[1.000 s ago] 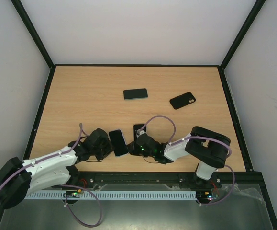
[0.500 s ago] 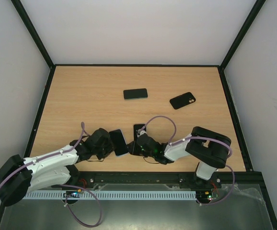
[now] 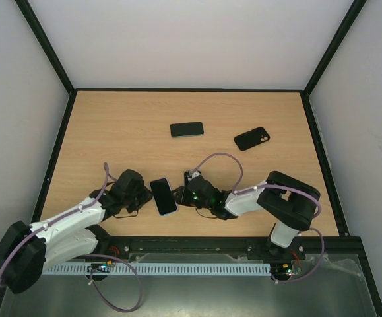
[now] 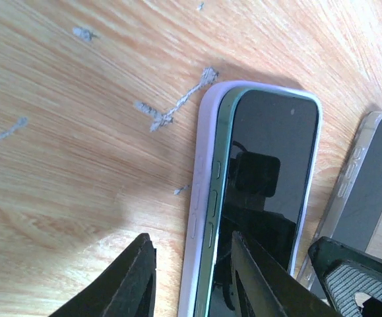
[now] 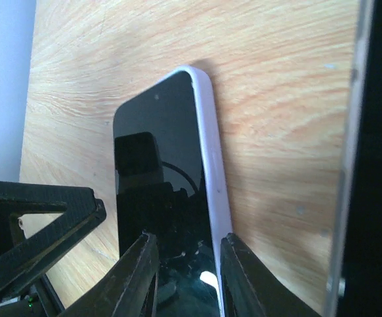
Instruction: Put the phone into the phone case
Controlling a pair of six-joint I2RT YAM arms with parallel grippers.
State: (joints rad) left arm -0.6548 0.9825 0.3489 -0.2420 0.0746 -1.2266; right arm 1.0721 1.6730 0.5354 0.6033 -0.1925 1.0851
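The phone (image 3: 163, 196) lies screen up at the table's near edge, set in a lilac case (image 4: 200, 198). In the left wrist view its green left edge (image 4: 218, 198) sits raised above the case's rim. My left gripper (image 4: 191, 239) is open, one finger on the table beside the case and the other over the screen. My right gripper (image 5: 187, 239) is open at the phone's other long side, straddling the case's rim (image 5: 210, 172). In the top view the left gripper (image 3: 143, 196) and the right gripper (image 3: 183, 196) flank the phone.
A clear case (image 4: 369, 178) lies just right of the phone, partly under my right arm (image 3: 243, 201). Another dark phone (image 3: 187, 129) and a black case (image 3: 252, 138) lie further back. The table's front rail (image 3: 197, 246) runs close on the near side of both grippers.
My left gripper has drawn back a little to the left of the phone. My right gripper has shifted slightly up and away from the table's near edge. The phone has barely moved.
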